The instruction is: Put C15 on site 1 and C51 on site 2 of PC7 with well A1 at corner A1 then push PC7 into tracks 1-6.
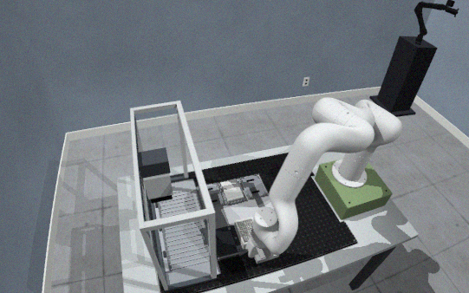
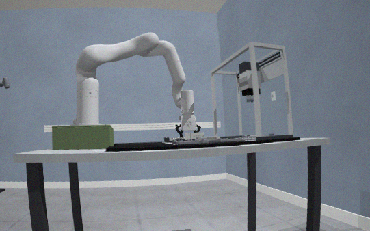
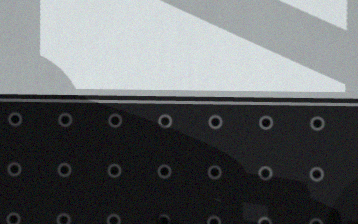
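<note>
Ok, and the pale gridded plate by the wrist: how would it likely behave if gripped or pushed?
The plate looks flat and low, so probably stiff and unlikely to tip or roll. Its grid of open wells suggests it is light for its footprint. Its straight edges should suit the open gripper, though how slippery it is cannot be told.

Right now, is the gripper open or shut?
Open. In the side view the gripper has its dark fingers spread wide above the black board, holding nothing.
</note>
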`<action>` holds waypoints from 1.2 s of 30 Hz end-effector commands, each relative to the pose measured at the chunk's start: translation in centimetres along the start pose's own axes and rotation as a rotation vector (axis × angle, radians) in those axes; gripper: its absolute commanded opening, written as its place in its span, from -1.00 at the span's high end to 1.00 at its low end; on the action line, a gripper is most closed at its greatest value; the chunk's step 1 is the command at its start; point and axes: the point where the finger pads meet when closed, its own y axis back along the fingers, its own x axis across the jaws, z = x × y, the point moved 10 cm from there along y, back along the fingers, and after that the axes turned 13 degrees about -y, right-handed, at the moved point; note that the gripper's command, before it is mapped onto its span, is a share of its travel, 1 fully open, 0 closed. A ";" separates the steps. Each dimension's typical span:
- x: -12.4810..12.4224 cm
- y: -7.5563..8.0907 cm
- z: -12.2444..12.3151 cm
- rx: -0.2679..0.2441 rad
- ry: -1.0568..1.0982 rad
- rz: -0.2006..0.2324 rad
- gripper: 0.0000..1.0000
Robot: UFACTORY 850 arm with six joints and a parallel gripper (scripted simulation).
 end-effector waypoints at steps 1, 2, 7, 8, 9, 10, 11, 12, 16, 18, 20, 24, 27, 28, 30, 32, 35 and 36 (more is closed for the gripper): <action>0.0 0.1 -0.3 0.001 0.000 0.002 -1.00; 0.0 0.1 -0.4 0.001 0.000 0.002 -1.00; -0.1 0.1 -0.7 0.001 0.000 0.002 -1.00; -0.1 0.1 -0.8 0.001 0.000 0.002 -1.00; -0.1 0.1 -0.8 0.001 0.000 0.002 -1.00; -0.1 0.1 -0.9 0.001 0.000 0.002 -1.00; -0.1 0.1 -0.9 0.001 0.000 0.002 -1.00; -0.1 0.1 -0.9 0.001 0.000 0.002 -1.00; -0.1 0.1 -0.9 0.001 0.000 0.002 -1.00; -0.1 0.1 -0.9 0.001 0.000 0.002 -1.00; -0.1 0.3 -0.9 0.001 0.000 0.002 -1.00; -0.1 0.9 -0.9 0.001 0.000 0.002 -1.00; -0.1 1.4 -0.9 0.001 0.000 0.002 -1.00; -0.1 1.6 -0.9 0.001 0.000 0.002 -1.00; -0.1 1.6 -0.9 0.001 0.000 0.002 -1.00; -0.1 1.9 -0.9 0.001 0.000 0.002 -1.00; -0.1 2.4 -0.9 0.001 0.000 0.002 -1.00; -0.1 2.6 -0.9 0.001 0.000 0.002 -1.00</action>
